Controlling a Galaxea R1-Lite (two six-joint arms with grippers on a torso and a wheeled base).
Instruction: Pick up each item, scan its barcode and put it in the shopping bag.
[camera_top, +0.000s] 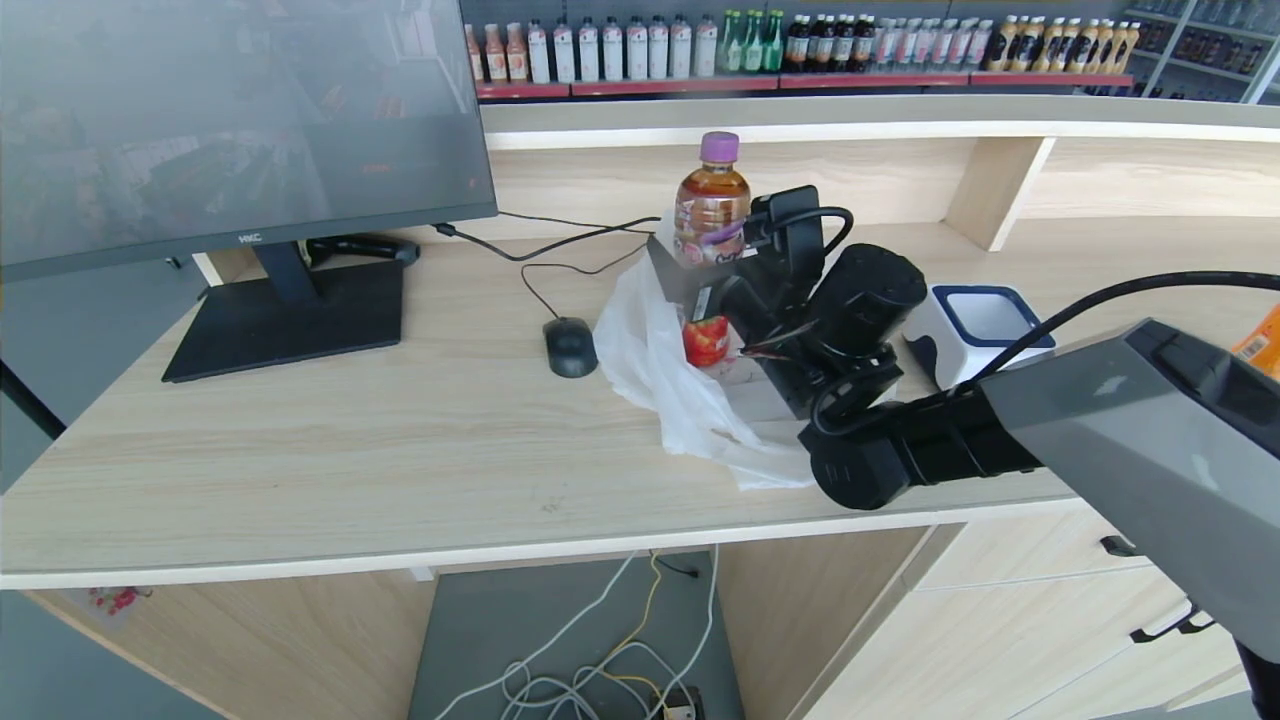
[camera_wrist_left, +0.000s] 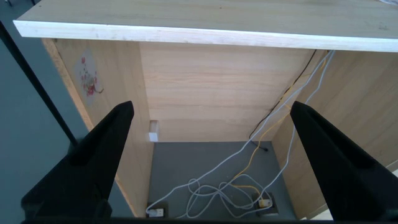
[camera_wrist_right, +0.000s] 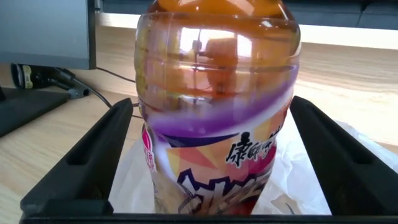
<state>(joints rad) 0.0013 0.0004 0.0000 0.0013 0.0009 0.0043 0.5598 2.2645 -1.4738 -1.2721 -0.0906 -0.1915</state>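
Keeps right gripper open around bottle upright in shopping bag near counter front edge; hangs left gripper released below that edge.

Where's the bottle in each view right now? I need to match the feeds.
Head view: bottle upright at centre, between the right gripper's open fingers, in the bag.
Right wrist view: bottle close up at centre, with the bag behind it.
Left wrist view: aimed under the counter, at floor cables.
Shared landmark: the wooden counter.
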